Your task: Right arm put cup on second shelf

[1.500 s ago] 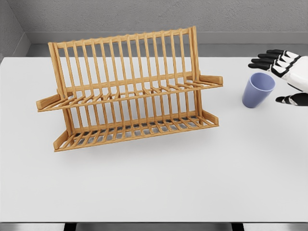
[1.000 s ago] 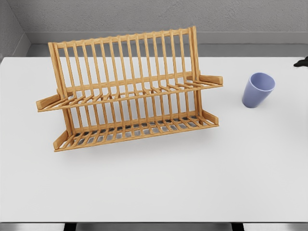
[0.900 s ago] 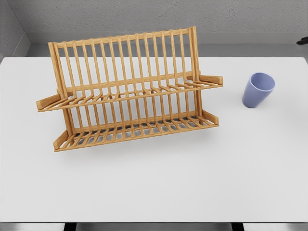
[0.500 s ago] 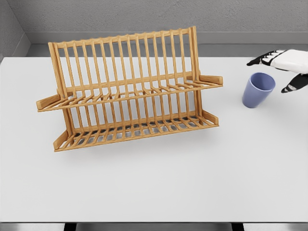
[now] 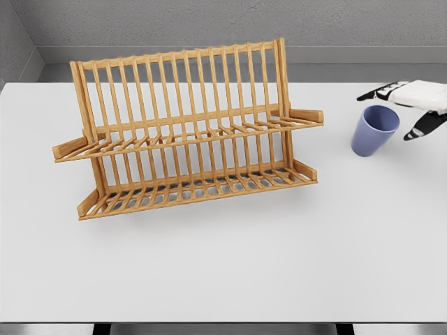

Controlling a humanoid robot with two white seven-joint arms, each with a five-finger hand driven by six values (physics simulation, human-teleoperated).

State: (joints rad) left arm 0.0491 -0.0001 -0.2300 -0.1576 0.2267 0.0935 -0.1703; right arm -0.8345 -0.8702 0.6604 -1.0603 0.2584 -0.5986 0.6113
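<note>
A lavender cup (image 5: 374,130) stands upright on the white table (image 5: 230,265) at the right, leaning slightly. My right hand (image 5: 407,112) comes in from the right edge and hovers just beside and above the cup's rim, its black-tipped fingers spread and holding nothing. The thumb hangs lower, to the right of the cup. A wooden two-tier dish rack (image 5: 185,132) stands at the left-centre; its upper shelf (image 5: 209,132) and lower shelf (image 5: 202,187) carry nothing. The left arm is out of view.
A grey wall runs behind the table. The rack's tall back slats rise above the upper shelf. Bare table lies between the rack's right end and the cup.
The right hand almost left the picture at the right edge about a second ago, then came back in and has shifted slightly closer to the cup. The cup and rack have not moved.
</note>
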